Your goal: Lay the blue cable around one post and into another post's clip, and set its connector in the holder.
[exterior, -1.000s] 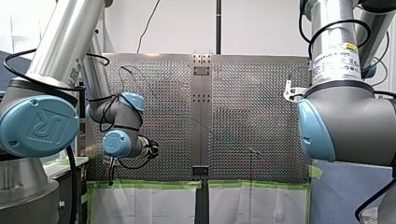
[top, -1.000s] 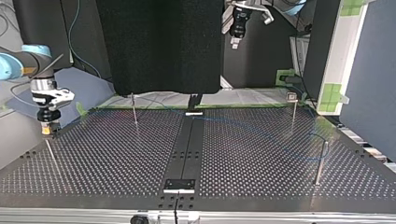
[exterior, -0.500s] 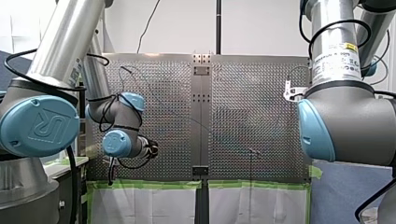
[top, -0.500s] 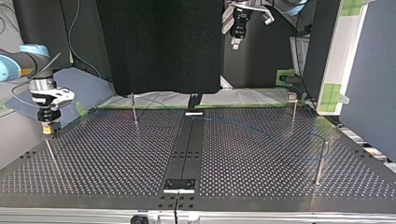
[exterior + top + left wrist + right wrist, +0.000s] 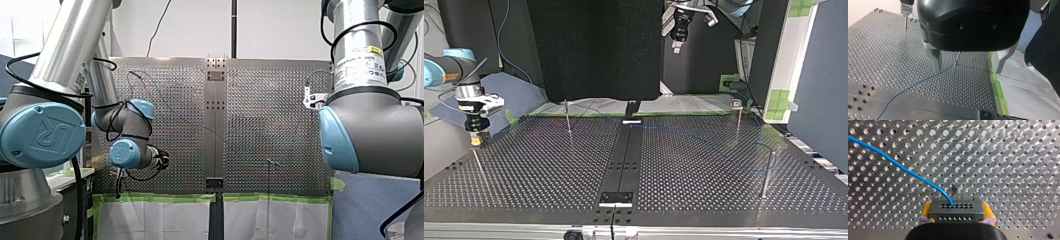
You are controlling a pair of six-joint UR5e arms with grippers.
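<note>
Top view, L to R: my right gripper [image 5: 476, 139] clenched on connector [image 5: 956, 210], blue cable [image 5: 898, 165] lying slack across perforated table [image 5: 549, 165], my left gripper [image 5: 968, 71] released above it; rec. square grip, slow routing round post [image 5: 568, 117], no kinks.

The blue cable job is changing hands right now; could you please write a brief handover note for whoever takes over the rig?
My right gripper: shut on the connector, over the perforated table near the top view's left edge.
My left gripper: open, high above the blue cable, holding nothing.
Cable: runs from the connector across the table and curves near the tall post at the top view's right.
Done: connector gripped. Whether the cable is round a post, or in the clipped post's clip, I cannot tell.
Left: confirm routing, then set the connector in the holder (not identified here).
</note>
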